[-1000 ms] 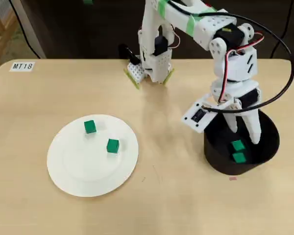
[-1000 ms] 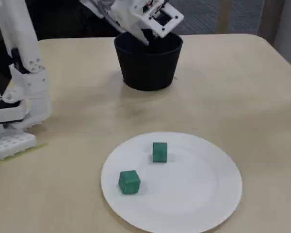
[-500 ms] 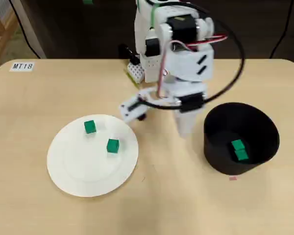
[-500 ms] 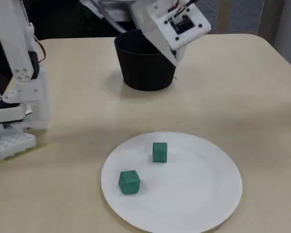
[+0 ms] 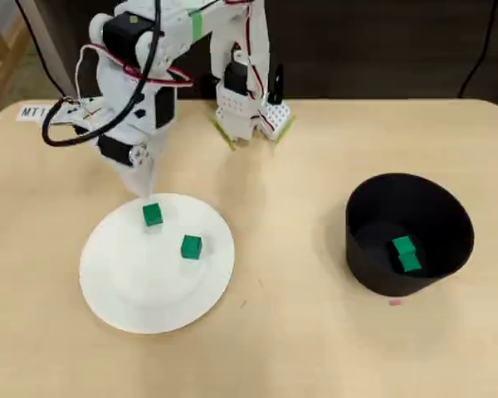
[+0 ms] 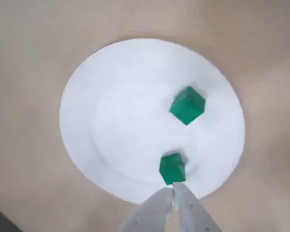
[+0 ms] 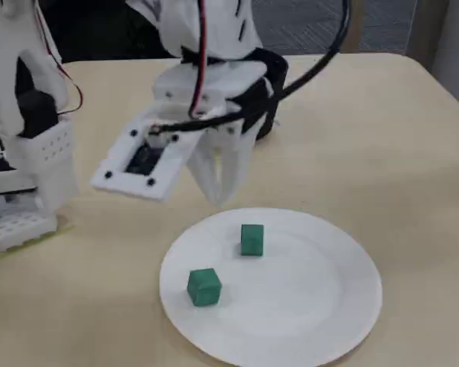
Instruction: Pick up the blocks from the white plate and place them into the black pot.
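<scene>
The hand [image 6: 173,193] hangs empty with its two fingers pressed together, tips meeting just above the near edge of the white plate [image 6: 111,72] in the wrist view. In the overhead view the hand [image 5: 141,184] sits at the plate's far rim, and in the fixed view [image 7: 220,197] it points down just behind the plate.

Right below the tips lies one green block [image 6: 172,168], the other block [image 6: 187,105] a little farther in on the plate; they lie apart from each other. Two more blocks [image 5: 405,254] lie touching in the black pot [image 5: 365,249], which stands well to the right on the counter [image 5: 299,332] in the overhead view.

The blocks look like small, stiff, light cubes with flat faces, unlikely to crush or be harmed by a drop. Smooth sides may slip, so I would spread the fingers first and close on two opposite flat faces, square to them, not across corners. The farther block [image 7: 252,238] appears turned somewhat, so the wrist may need to rotate for it.

A small white label [image 5: 31,112] at the counter's far left reads "MT1", the rest hidden by the arm.
</scene>
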### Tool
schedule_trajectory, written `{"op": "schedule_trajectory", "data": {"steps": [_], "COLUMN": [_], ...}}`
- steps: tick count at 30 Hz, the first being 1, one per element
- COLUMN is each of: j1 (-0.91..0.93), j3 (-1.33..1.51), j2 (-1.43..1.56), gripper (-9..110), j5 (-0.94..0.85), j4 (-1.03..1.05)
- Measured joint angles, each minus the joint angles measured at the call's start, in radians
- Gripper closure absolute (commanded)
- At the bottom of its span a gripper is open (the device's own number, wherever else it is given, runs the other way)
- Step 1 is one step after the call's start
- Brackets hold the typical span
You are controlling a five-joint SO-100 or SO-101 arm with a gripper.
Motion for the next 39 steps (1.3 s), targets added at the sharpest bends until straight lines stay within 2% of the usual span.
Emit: {"op": "schedule_trajectory", "data": {"steps": [10, 17, 20, 27, 39], "j1": [0.049, 0.066, 0.066, 0.061, 0.055], "j3": [0.003, 0.058, 0.064, 0.066, 0.071], "j2": [-0.057, -0.087, -0.117, -0.181, -0.247], "gripper": [104, 104, 103, 80, 81], "j5": [0.339, 0.495, 0.518, 0.482, 0.483], "j4": [0.057, 0.055, 0.055, 0.055, 0.052]}}
